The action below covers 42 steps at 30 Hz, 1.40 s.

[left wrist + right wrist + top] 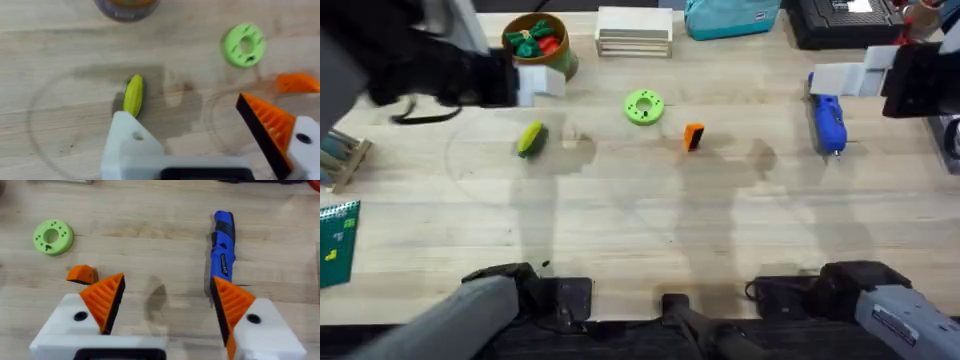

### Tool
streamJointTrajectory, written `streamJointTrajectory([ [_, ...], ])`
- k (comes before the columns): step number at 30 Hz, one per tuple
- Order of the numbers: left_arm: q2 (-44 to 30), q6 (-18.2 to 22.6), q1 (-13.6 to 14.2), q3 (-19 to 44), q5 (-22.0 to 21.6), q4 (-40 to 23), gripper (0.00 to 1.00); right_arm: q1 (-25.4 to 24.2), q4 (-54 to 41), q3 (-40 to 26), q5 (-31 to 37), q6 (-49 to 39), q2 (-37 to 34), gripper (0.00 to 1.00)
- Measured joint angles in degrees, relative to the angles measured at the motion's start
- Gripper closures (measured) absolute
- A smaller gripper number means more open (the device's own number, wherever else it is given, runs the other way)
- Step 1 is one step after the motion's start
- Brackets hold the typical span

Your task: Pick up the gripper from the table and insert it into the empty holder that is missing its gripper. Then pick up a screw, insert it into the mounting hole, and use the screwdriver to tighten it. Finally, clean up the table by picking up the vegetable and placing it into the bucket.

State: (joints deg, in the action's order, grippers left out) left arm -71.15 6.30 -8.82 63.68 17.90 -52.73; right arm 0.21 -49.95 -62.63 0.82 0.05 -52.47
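Fig.: start of step 1, loose part not yet picked.

- Gripper (693, 137): small orange wedge w/ black end, lying free on the table (650, 220) centre, just beside the green disc (644, 106).
- Holder (131, 145): plain white jaw block on my left gripper (200, 135), no orange pad; its partner finger (270, 125) has one.
- Left gripper is spread wide, holding nothing. Right gripper (167, 305) likewise spread, empty, both orange pads present; screwdriver (223, 242) lies near its one finger, wedge near the other.
- Vegetable (531, 138): yellow, near the bare holder; bucket (540, 45) at far edge, well apart from the wedge.

How I'd do it, in my judgement: pick w/ the right arm, since the left must receive. Descend square over the wedge, pinch across its flat sides, not the sloped ribbed face, or it squirts out. Keep the orange base exposed for mating w/ the holder. Avoid nudging the disc.
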Motion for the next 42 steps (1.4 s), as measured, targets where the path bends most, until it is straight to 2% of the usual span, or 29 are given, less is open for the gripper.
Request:
streamJointTrajectory([
  [4,10.5,-4.3,0.0,0.0,1.3,0.0,0.083,0.0,0.0,0.0,0.0,0.0,0.0,0.011],
  [14,30.3,-17.5,0.0,0.0,2.1,-0.7,0.079,0.0,0.0,0.0,0.0,0.0,0.0,0.01],
  [17,34.0,-20.2,0.0,0.0,2.4,-0.9,0.079,0.0,0.0,0.0,0.0,0.0,0.0,0.01],
  [18,36.2,-22.9,0.0,0.0,2.9,-0.9,0.08,0.0,0.0,0.0,0.0,0.0,0.0,0.01],
  [22,37.1,-24.5,0.0,-0.3,3.4,-0.6,0.08,0.0,0.0,0.0,0.0,0.0,0.0,0.01],
  [27,40.0,-25.5,0.0,-11.8,5.6,11.0,0.08,0.0,0.0,0.0,0.0,0.0,0.0,0.01],
  [36,53.3,-26.0,0.0,-34.5,9.2,33.1,0.08,0.0,0.0,0.0,0.0,0.0,0.0,0.01],
  [37,57.0,-26.1,0.0,-40.5,9.5,38.4,0.08,0.0,0.0,0.0,0.0,0.0,0.0,0.011],
  [42,62.6,-26.1,0.0,-48.9,9.3,45.6,0.081,0.0,0.0,0.0,0.0,0.0,0.0,0.012],
])
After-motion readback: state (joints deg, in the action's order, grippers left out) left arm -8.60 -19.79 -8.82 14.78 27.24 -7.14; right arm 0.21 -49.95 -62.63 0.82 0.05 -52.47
